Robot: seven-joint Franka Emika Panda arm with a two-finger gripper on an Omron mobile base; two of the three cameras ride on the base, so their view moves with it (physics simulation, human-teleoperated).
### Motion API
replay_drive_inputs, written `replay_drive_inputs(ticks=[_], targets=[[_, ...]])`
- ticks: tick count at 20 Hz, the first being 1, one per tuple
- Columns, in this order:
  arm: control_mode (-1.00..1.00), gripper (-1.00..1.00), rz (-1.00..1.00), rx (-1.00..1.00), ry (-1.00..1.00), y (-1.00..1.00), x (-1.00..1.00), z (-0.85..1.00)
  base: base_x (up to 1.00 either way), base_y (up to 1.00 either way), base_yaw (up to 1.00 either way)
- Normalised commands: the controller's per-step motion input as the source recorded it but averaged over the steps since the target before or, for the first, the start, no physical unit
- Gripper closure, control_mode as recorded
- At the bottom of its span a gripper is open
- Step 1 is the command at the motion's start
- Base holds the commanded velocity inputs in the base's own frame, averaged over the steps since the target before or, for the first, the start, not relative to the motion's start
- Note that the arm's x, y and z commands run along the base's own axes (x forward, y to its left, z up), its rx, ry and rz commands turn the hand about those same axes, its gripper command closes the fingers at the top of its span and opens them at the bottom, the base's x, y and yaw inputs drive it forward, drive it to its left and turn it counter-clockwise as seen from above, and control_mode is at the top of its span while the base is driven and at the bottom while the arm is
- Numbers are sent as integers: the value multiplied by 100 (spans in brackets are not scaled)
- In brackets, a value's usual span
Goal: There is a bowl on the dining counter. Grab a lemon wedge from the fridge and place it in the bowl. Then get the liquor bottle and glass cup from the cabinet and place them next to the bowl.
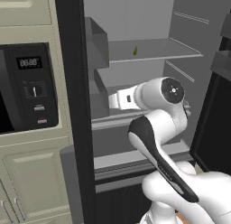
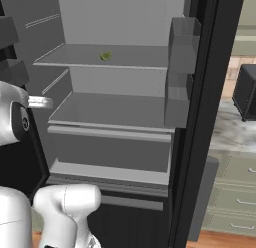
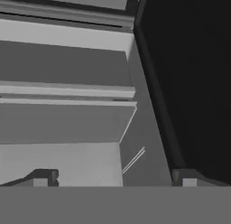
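Open gripper (image 3: 115, 179); lemon wedge (image 2: 105, 56) upper-shelf.

From my station, the fridge (image 2: 115, 22) stood open ahead of the base, and the lemon wedge (image 2: 105, 56) lay on its upper shelf (image 2: 75, 57), toward the front. A second shelf (image 2: 110, 109) sat below that, with door bins (image 2: 182, 47) to the right. The microwave (image 1: 27, 87) was left of the fridge. My arm (image 1: 158, 123) was in front of the fridge.

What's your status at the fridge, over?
Gripper open, empty, in front of the fridge. Lemon wedge on the upper shelf, untouched. Upper shelf between gripper and wedge.
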Motion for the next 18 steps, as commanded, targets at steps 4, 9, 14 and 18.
replay_drive_inputs(ticks=[4, 9, 14, 18], targets=[[-100, -100, -5, -1, 2, -45, 9, 84, 0, 0, 0], [-100, -100, 0, 1, 7, -85, 7, 72, 0, 0, 0], [-100, -100, -1, -8, 14, -31, 10, -3, 0, 0, 0], [-100, -100, 0, -1, 3, -25, 36, 8, 0, 0, 0]])
